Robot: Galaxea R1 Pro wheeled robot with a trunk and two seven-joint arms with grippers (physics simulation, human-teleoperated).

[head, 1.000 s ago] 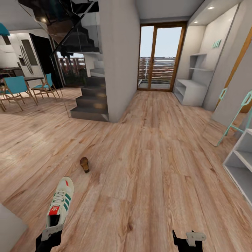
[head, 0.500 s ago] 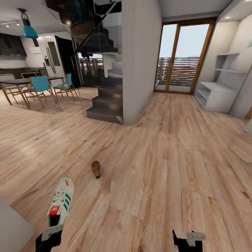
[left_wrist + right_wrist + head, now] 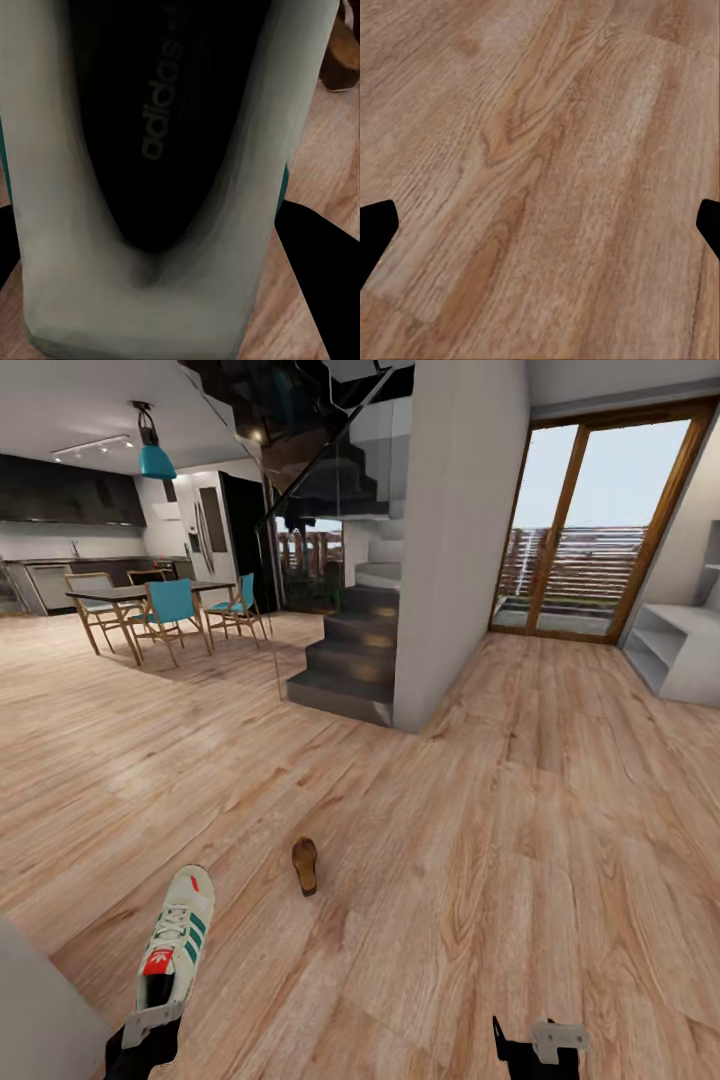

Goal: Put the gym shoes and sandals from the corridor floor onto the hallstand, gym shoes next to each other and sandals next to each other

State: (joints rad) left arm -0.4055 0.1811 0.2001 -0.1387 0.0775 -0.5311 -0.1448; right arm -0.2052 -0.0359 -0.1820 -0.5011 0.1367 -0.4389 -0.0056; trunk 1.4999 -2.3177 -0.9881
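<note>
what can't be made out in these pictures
- Gym shoe: its heel is hidden by the left gripper in the head view; the left wrist view is too close, showing just the dark insole and the cream collar around it.
- Sandal: too small in the head view to show the strap; cut off by the edge in the left wrist view.
- Hallstand: cut off by the head view's right edge.
- Right gripper: partly cut by the lower edge.

wood-plank corridor floor [image 3: 480, 840], one brown sandal [image 3: 305, 865] lying on it

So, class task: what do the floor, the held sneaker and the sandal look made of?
Floor: matte wood planks, going by grain and seams. Sneaker in the left gripper: probably cream leather or synthetic; smooth, with green stripes. Sandal: probably brown leather; too small to confirm.
</note>
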